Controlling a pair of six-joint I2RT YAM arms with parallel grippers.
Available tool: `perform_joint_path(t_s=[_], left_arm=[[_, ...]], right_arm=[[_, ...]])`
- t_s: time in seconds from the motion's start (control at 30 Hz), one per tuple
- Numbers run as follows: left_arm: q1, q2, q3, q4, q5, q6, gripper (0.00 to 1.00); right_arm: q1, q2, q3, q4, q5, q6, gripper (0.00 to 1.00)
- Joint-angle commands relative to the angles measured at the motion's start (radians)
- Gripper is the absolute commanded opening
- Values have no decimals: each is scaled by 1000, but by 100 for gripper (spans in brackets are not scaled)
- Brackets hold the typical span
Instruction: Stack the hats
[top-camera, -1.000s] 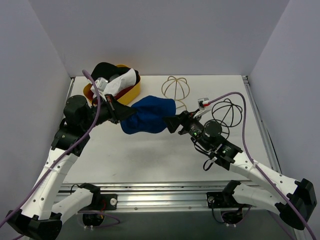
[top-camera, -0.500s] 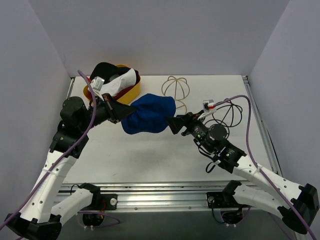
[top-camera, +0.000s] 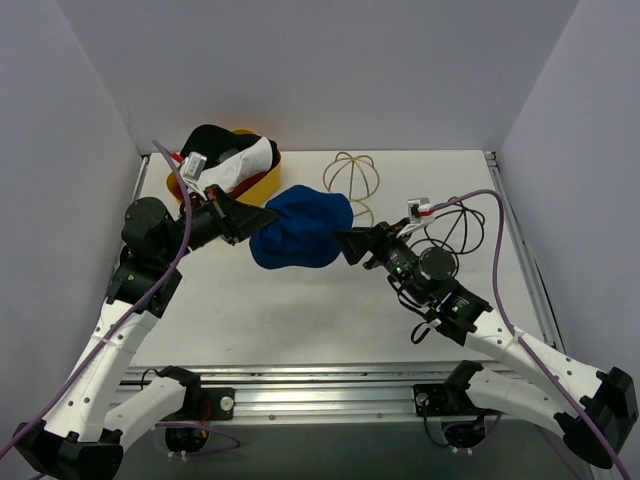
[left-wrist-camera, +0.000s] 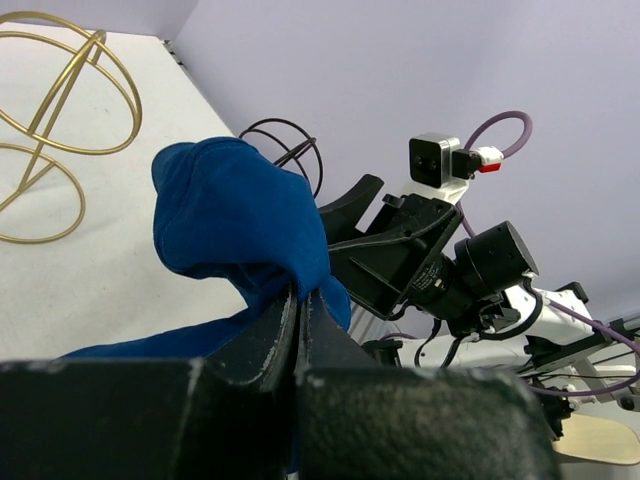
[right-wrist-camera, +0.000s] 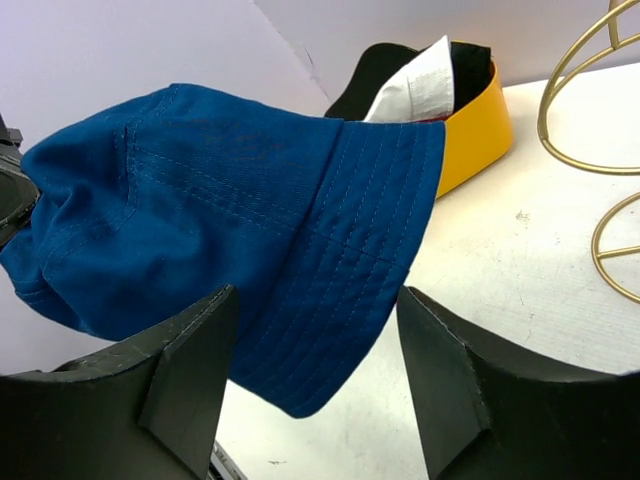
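1. Upper left of top view: yellow basket (top-camera: 258, 190) holds the black cap (top-camera: 210, 137) and the white hat (top-camera: 245, 162), bunched together. Both are soft and crumpled. Other hats not clearly visible.
2. Left gripper (top-camera: 245, 218), just right of the basket: jaws pinched tight on a fold of the blue hat (top-camera: 300, 228). In the wrist view the fingers (left-wrist-camera: 285, 335) meet with cloth squeezed between them.
3. Blue hat sits centre frame, hanging between the two arms. It looks lifted off the table, with a shadow under it. The crown is collapsed and the brim (right-wrist-camera: 350, 250) droops with its stitched rows showing.
4. Handling, my read: light, floppy fabric with no stiffness, so it sags from any single pinch point. Not fragile and not slippery, so cloth grips fine. Best hold is the stitched brim edge, which is thicker and flatter than the crown. A grip on each of two opposite sides would keep it spread for stacking.
5. Right gripper (top-camera: 345, 243), right of the hat: jaws spread wide, brim hanging in the gap, nothing clamped. Cannot tell if the pads touch cloth.
6. Gold wire frame (top-camera: 352, 178) is upper centre-right, behind the hat.
7. Black wire frame (top-camera: 455, 225) is further right, near the right arm. Both stand apart from the hat.
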Motion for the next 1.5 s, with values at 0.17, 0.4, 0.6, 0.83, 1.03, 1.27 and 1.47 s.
perform_joint_path(t_s=[0.17, 0.4, 0.6, 0.83, 1.03, 1.27, 1.47], left_arm=[[3, -32, -22, 191, 68, -87, 2], [1, -34, -51, 311, 99, -175, 3], [1, -32, -70, 383, 105, -209, 2], [1, -26, -114, 454, 105, -235, 2], [1, -11, -125, 448, 105, -211, 2], [1, 67, -76, 268, 24, -35, 2], [8, 250, 113, 103, -121, 171, 2]], right_arm=[[-39, 3, -7, 116, -30, 40, 62], [-53, 9, -34, 178, -84, 78, 62], [-56, 20, -45, 254, -122, 94, 61], [-59, 15, -90, 394, -142, 130, 47], [-70, 21, -91, 408, -147, 130, 22], [-118, 30, -12, 299, -99, 40, 0], [-182, 225, 231, 152, -75, -150, 0]])
